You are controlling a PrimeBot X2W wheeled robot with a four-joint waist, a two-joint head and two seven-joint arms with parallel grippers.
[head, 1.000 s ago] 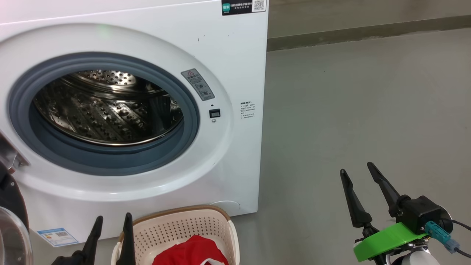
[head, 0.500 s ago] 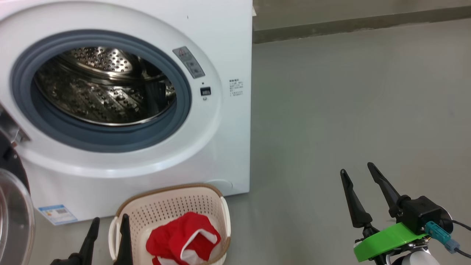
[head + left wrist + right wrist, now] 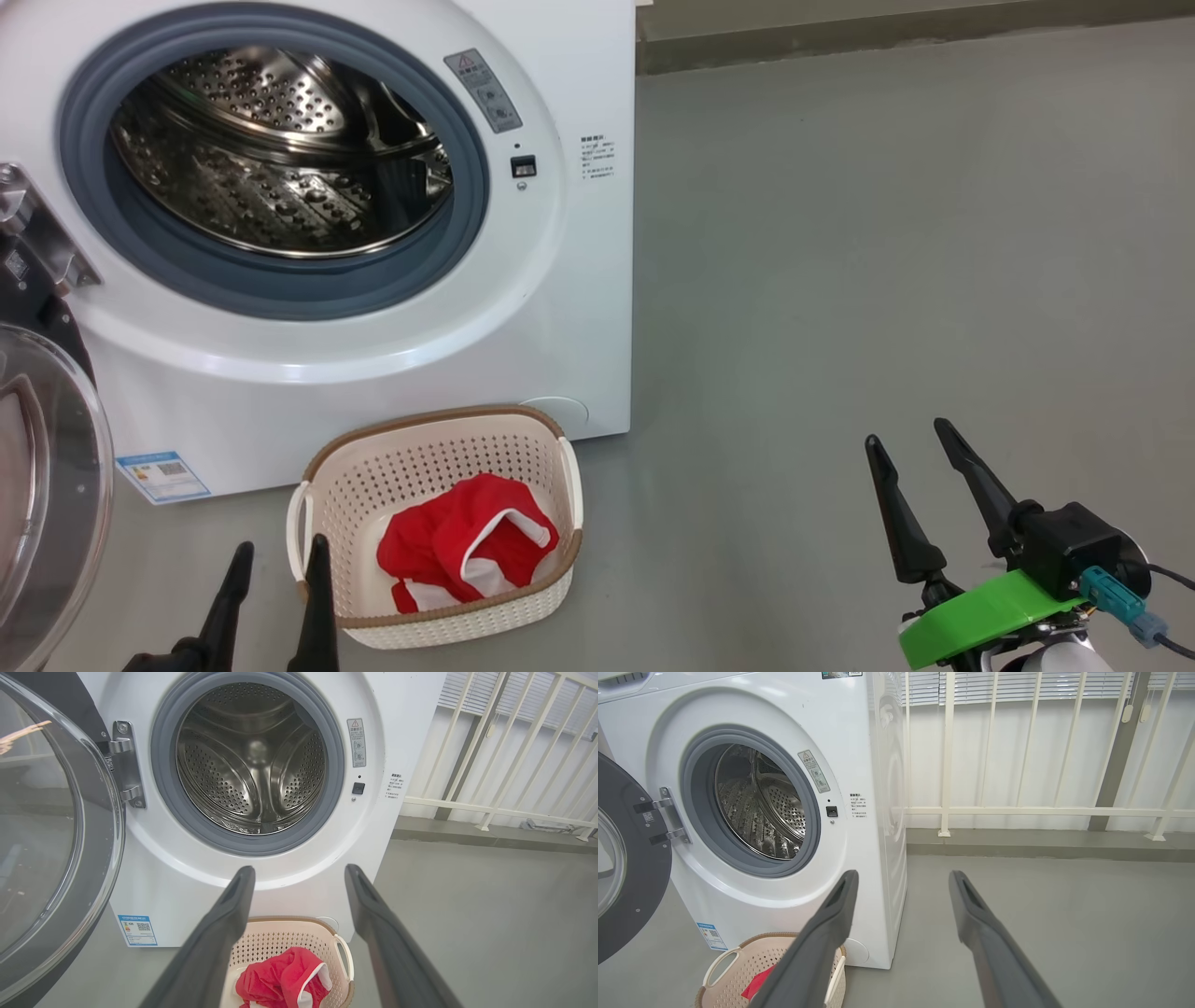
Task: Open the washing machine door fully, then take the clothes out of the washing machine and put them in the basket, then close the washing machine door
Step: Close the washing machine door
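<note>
Clothes [image 3: 467,541], red with white bands, are lying crumpled in a heap inside the basket [image 3: 434,420], which is sitting on the floor [image 3: 840,233] just in front of the washing machine [image 3: 560,308]. We are seeing nothing red in the drum [image 3: 271,159], as far as its steel wall is showing, so we are judging the unloading done and the closing of the door [image 3: 56,826] to be the step in hand. That door, a black ring around a bulging clear glass bowl, is hanging wide open on its hinge [image 3: 124,765] at the left of the opening. We are holding our left claw [image 3: 282,544] low near the basket's left side and our right claw [image 3: 906,431] well apart over bare floor, both spread wide and pinching nothing. Next we are expecting to need the left arm at the door's free edge, pushing it round in an arc until the latch is catching, while keeping clear of the basket.
</note>
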